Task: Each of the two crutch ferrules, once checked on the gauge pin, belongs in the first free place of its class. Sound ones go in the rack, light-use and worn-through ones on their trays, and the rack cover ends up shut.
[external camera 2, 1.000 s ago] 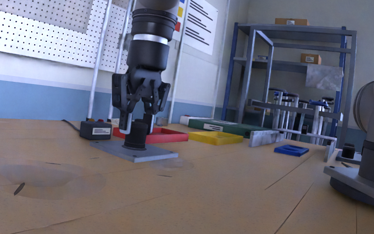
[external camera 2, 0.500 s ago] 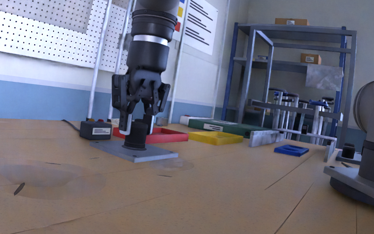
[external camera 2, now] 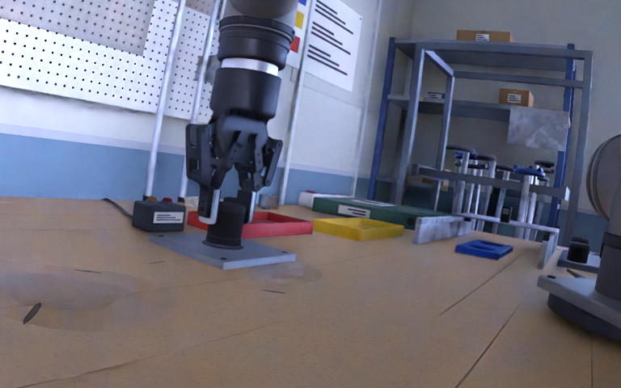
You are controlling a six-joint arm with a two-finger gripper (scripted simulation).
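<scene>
A black crutch ferrule stands upright on the grey gauge plate at the left of the bench. The gauge pin itself is hidden by the ferrule. My gripper hangs straight down over the ferrule, with a finger on each side of its upper part. Behind the plate lies a red tray, and to its right a yellow tray. A black fixture stands on a small grey base at the far right. The gripper is closed on the ferrule.
A small black control box sits just left of the plate. A green case, a grey rack with posts and a blue holder lie to the right. The robot's base fills the right edge.
</scene>
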